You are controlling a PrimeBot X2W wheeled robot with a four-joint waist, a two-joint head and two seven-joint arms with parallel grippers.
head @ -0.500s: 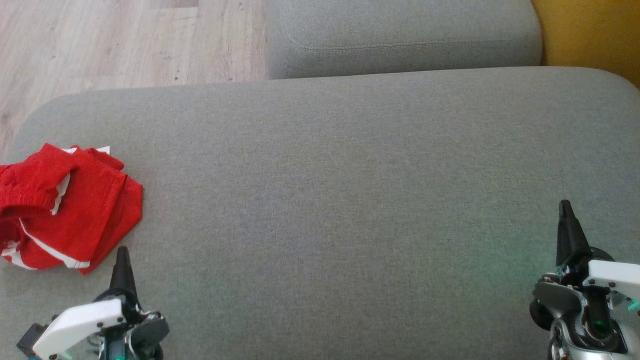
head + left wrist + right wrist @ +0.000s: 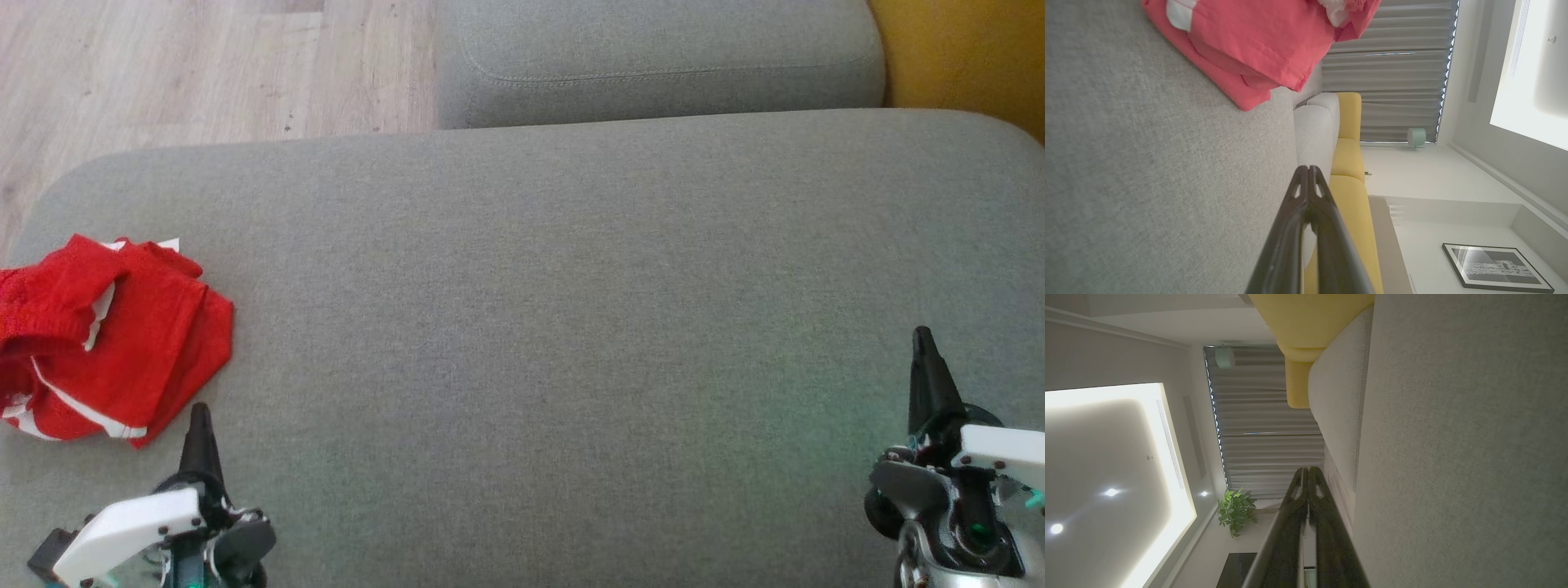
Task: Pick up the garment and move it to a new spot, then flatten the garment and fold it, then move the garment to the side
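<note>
Garment (image 2: 106, 343), red with white trim, lies crumpled at the grey cushion's (image 2: 571, 327) left edge, eleven o'clock from the nearer left gripper (image 2: 198, 416); right gripper (image 2: 922, 339) well apart. Both pinched together, empty.

One red garment (image 2: 114, 343); two grey cushions (image 2: 571, 286) (image 2: 653, 49); two tools: left tool (image 2: 198, 411), right tool (image 2: 922, 335).

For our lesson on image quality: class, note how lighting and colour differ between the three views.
Head view: even, soft light, a faint green glow on the grey cushion beside the right pincer. Left wrist view: the garment looks washed-out pink, the ceiling panel glares white. Right wrist view: ceiling panel blown out, cushion dim.
</note>
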